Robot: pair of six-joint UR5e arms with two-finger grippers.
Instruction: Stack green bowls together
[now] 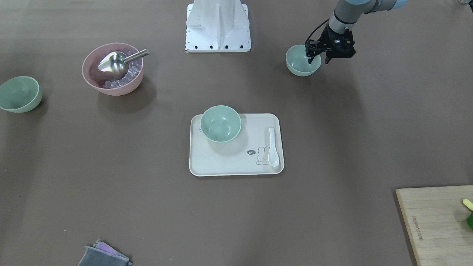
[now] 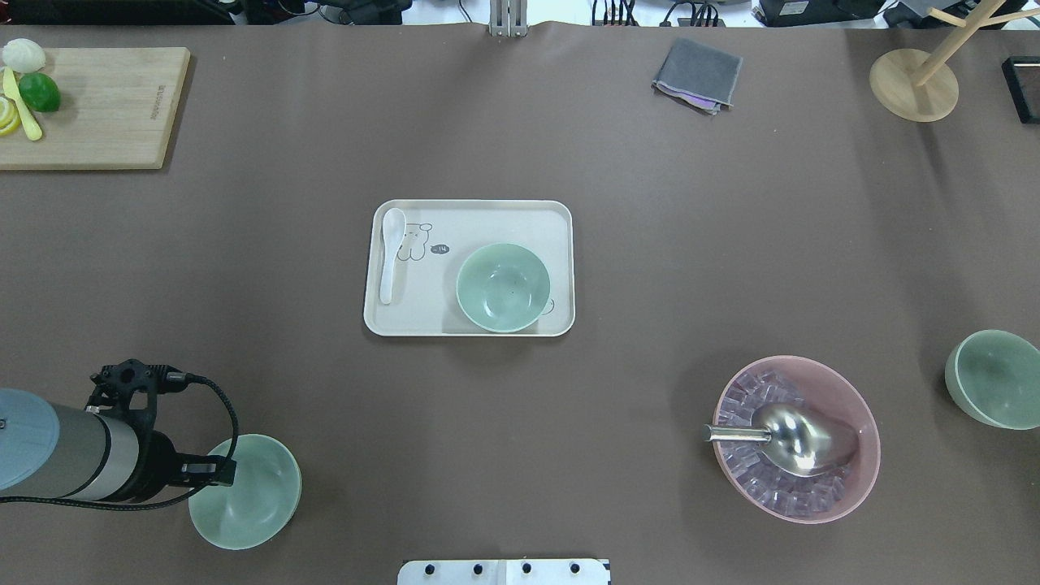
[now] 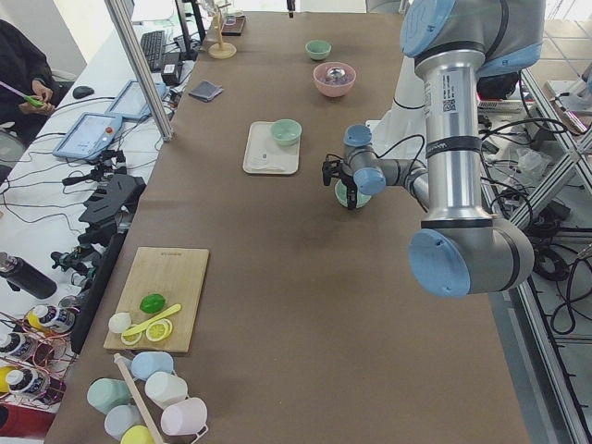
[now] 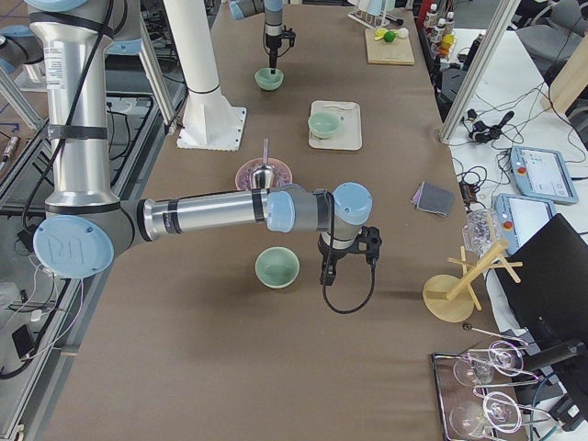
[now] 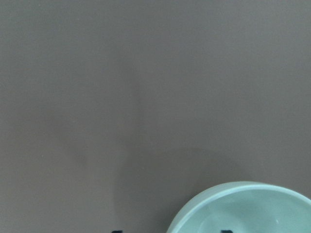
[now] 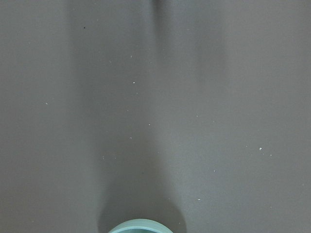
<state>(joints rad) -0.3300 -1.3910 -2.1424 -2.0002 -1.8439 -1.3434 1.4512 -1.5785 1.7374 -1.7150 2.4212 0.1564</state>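
Left gripper (image 1: 318, 61) is down at the first green bowl (image 2: 252, 496), which sits upright on the worktop (image 2: 650, 244), between 7 and 8 o'clock of the tray (image 2: 487, 223) in the overhead view. Its fingers (image 1: 309, 58) are spread, not clamped. One dips inside the bowl and the other hangs outside, with the rim between them (the left wrist camera catches both dark tips at its bottom edge, either side of that rim).

Second green bowl (image 2: 504, 287) stands upright on the tray, at about 4 o'clock of the tray's middle. A white spoon (image 2: 391, 260) lies along the tray's 9 o'clock edge, apart from the bowl.

Third green bowl (image 2: 995, 378) sits way out just past 3 o'clock, by the overhead view's edge, beyond the pink bowl (image 2: 861, 463) with its metal scoop (image 2: 800, 439) at 4 o'clock. Right gripper (image 4: 326, 271) hangs just beside this bowl, at its 3 o'clock in the right-side view. Those fingers are spread wide.
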